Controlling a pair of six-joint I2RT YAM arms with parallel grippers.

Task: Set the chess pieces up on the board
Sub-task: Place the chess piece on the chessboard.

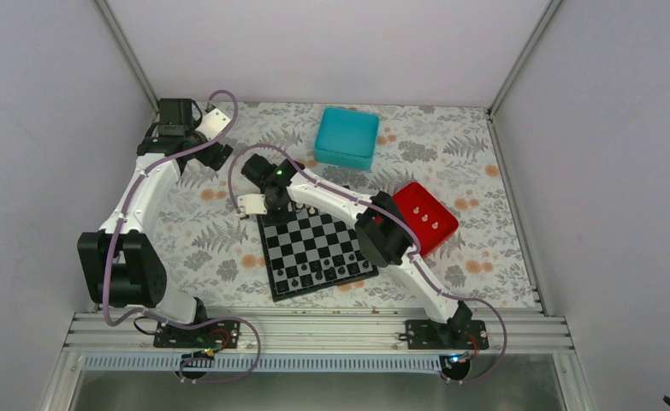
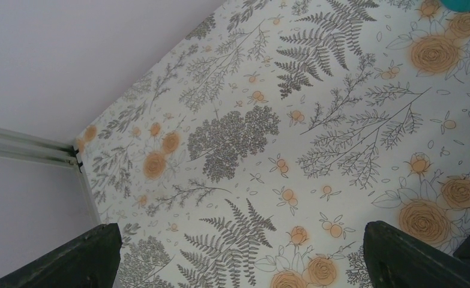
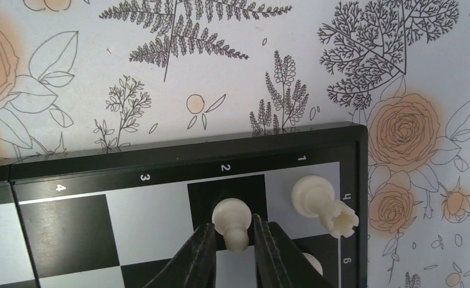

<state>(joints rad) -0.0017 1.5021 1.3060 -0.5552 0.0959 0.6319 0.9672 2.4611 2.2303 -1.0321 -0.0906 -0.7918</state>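
The right pincer [image 3: 235, 255] straddles a chess piece [image 3: 232, 217] on the board [image 3: 160, 153] edge square beside the corner rook [image 3: 323, 205], fingers narrowly parted, grip indeterminable; the left pincer [image 2: 238, 264], beyond the board, stands fully open, empty.

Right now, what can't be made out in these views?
- Right wrist view: whether the right gripper touches the white piece between its fingers; too close to call.
- Right wrist view: another piece, mostly hidden behind a finger.
- Top view: the board's far row, partly covered by the right arm; pieces on the red tray, too small to name.
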